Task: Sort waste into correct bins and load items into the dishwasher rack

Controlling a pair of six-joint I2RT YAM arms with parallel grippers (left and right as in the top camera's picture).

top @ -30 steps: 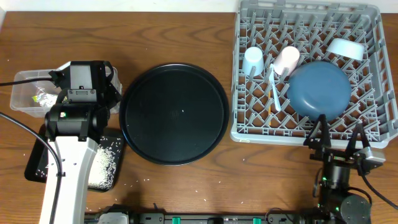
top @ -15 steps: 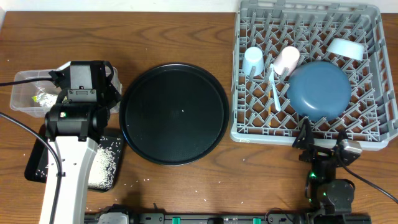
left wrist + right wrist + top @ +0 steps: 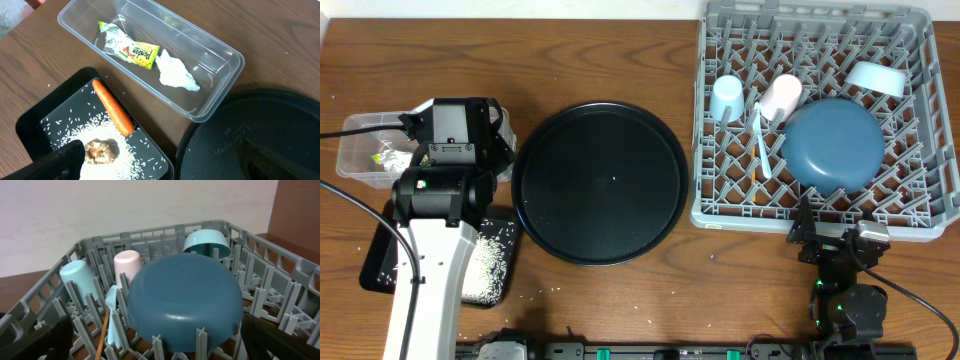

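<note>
Grey plastic, the dishwasher rack (image 3: pixel 750 215) fills the 2 o'clock corner of the bench (image 3: pixel 620 50) in the overhead view. Inside it, the large dark blue bowl (image 3: pixel 833 147) leans among the pegs at the rack's 4 o'clock. The small light blue bowl (image 3: pixel 876 78) sits at 1 o'clock. The light blue cup (image 3: pixel 727 97) and pink cup (image 3: pixel 781 97) lie side by side at 10 o'clock, and the white spoon (image 3: pixel 762 145) rests just beside the large bowl.

The right gripper (image 3: pixel 837 238) hangs just outside the rack's 6 o'clock rim, its fingers spread wide with nothing between them. Its wrist view adds the wooden chopstick (image 3: pixel 102 330), slanted among the pegs beside the spoon and hard to make out from overhead.

At the bench's centre lies the round black tray (image 3: pixel 600 182). The clear plastic box (image 3: pixel 360 150) is at 9 o'clock and the black rectangular tray (image 3: pixel 380 265) at 8 o'clock, both partly hidden from overhead by the left arm (image 3: pixel 430 270).

The left wrist view shows best what the bins hold. The box holds the yellow-green wrapper (image 3: pixel 134 50), a crinkled bit of foil (image 3: pixel 111 37) at the wrapper's 10 o'clock end, and the crumpled white tissue (image 3: pixel 175 75). The black tray holds the orange carrot (image 3: pixel 113 106), the small brown lump (image 3: pixel 100 151) and the white rice grains (image 3: pixel 125 150).

The left gripper (image 3: pixel 160 147) hovers over the clear plastic box, fully open and holding nothing.
</note>
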